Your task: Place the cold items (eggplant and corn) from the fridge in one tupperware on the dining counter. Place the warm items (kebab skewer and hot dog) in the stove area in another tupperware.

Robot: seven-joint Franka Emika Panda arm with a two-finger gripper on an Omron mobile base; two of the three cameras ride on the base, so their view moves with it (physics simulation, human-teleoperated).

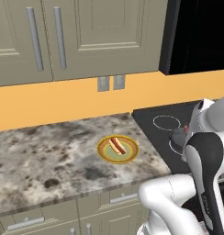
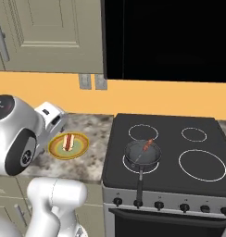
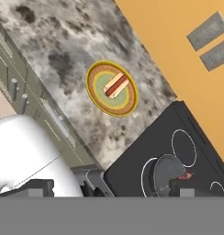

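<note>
The hot dog point(image 1: 117, 145) lies on a plate point(image 1: 106, 154) on the marble surface point(image 1: 49, 156) beside the stove point(image 2: 170, 139), likely soft and light, best pinched across its bun, jaws spread wide and empty

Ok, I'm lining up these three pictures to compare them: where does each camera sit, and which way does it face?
Left base view: behind the arm on its left, facing the granite counter and the plate with the hot dog; the white arm fills the lower right.
Right base view: behind on the right, facing the stove and the pan holding the kebab skewer; the arm stands at left.
Hand view: on the hand, looking down at the counter edge.
All three share plate and stove.
</note>
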